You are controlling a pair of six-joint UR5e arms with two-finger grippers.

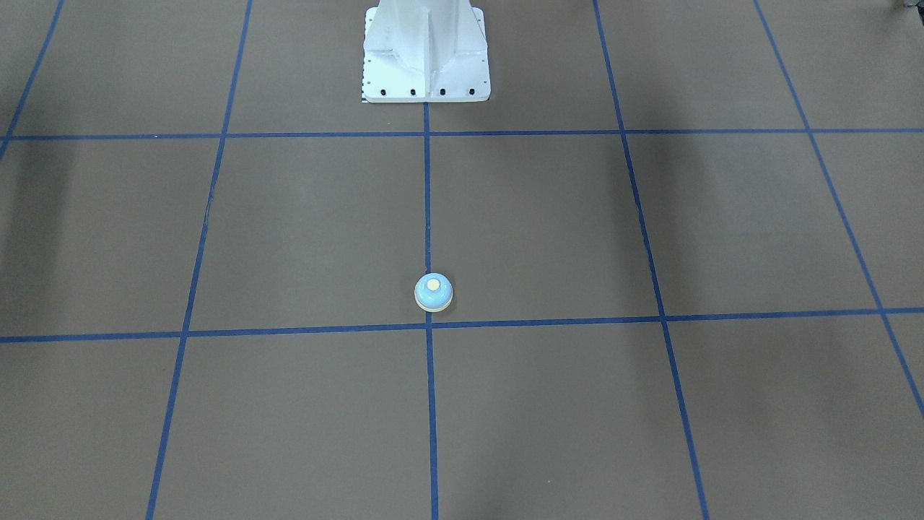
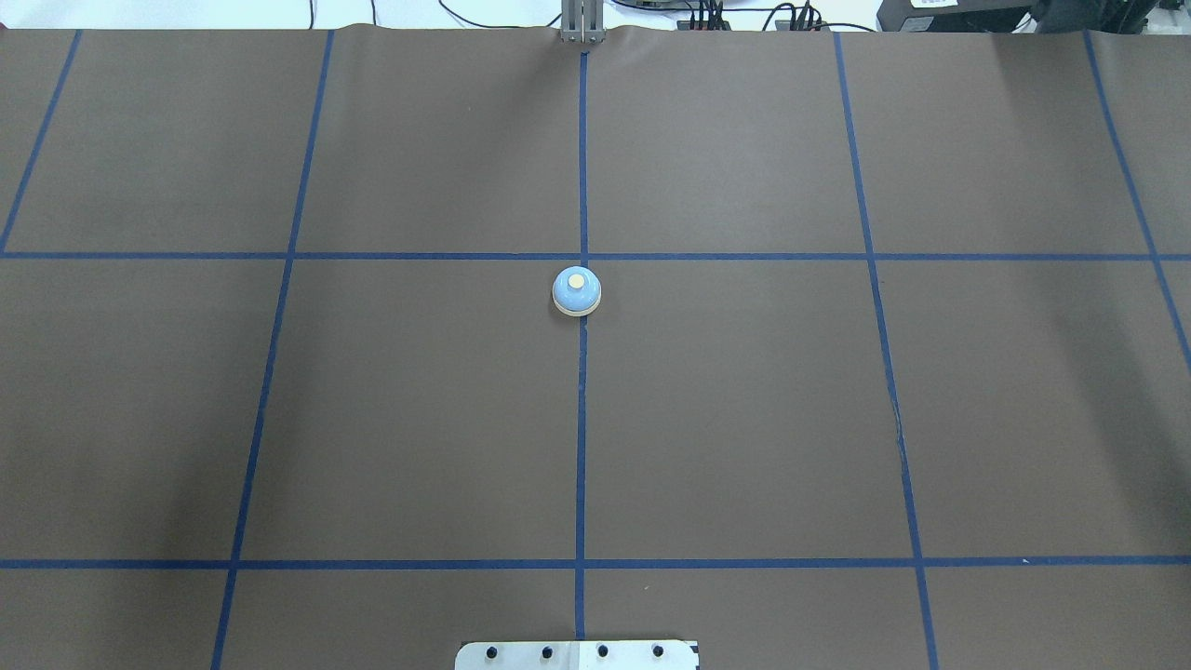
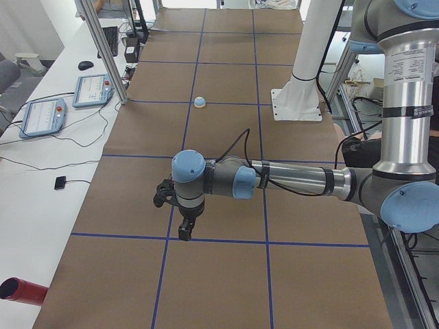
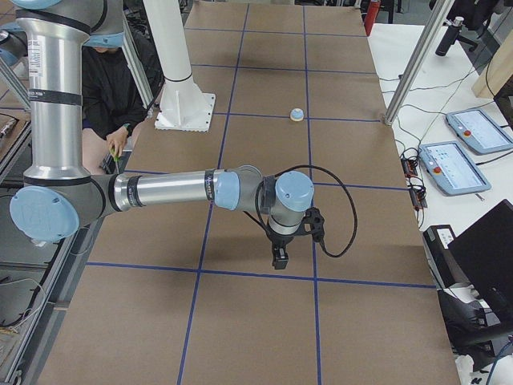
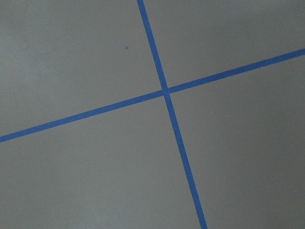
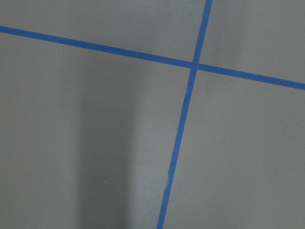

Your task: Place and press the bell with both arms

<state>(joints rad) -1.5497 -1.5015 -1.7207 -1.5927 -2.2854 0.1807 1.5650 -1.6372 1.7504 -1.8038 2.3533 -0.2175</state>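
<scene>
2 grippers show. Are their fingers spread or pinched?
— That cannot be told for either one. Each appears only in a side view, small and dark. The left gripper (image 3: 185,233) hangs well above the brown table (image 2: 744,419), pointing down. It seems to hover rather than touch, though the angle is poor. The right gripper (image 4: 279,258) hangs likewise toward the table's other end.
— And the bell?
— The bell (image 2: 577,291) sits upright on the centre tape line (image 2: 582,447), just on the robot's side of a crossing. It is well apart from both grippers and in line with the white pedestal (image 1: 426,58).
— And the wrist cameras?
— Each shows only brown surface and 1 crossing of blue tape.
</scene>
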